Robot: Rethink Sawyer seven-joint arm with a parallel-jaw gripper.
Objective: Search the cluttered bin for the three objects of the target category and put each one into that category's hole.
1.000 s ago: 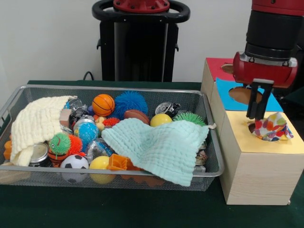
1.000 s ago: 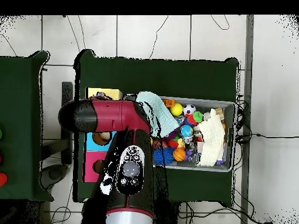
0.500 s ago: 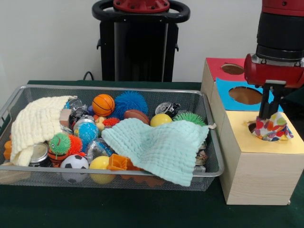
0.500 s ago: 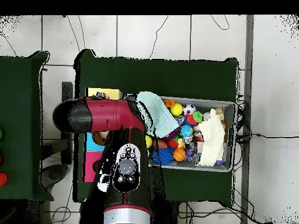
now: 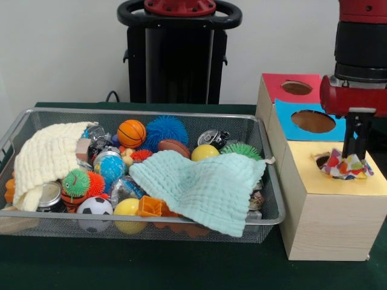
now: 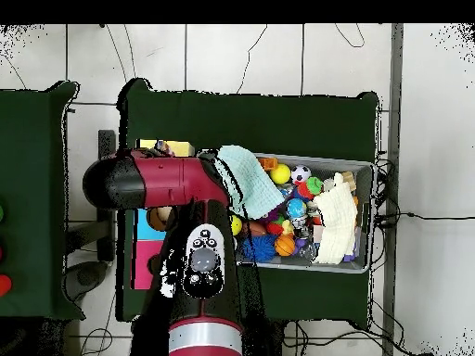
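Now the tool (image 5: 355, 148) sits w/ shut tips pressing on a multicoloured patterned cloth (image 5: 346, 165), bunched over the yellow-topped box's hole (image 5: 321, 161), apparently for stuffing it in; wire bin (image 5: 181, 113) untouched alongside.

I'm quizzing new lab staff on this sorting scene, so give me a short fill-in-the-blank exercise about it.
1. The patterned cloth lies on the box's ____ top.
2. The mint cloth drapes over the wire ____.
3. The claw stands over the ____ cloth.
4. The hole behind the yellow top is in the ____ top.

Missing words: yellow; bin; patterned; blue
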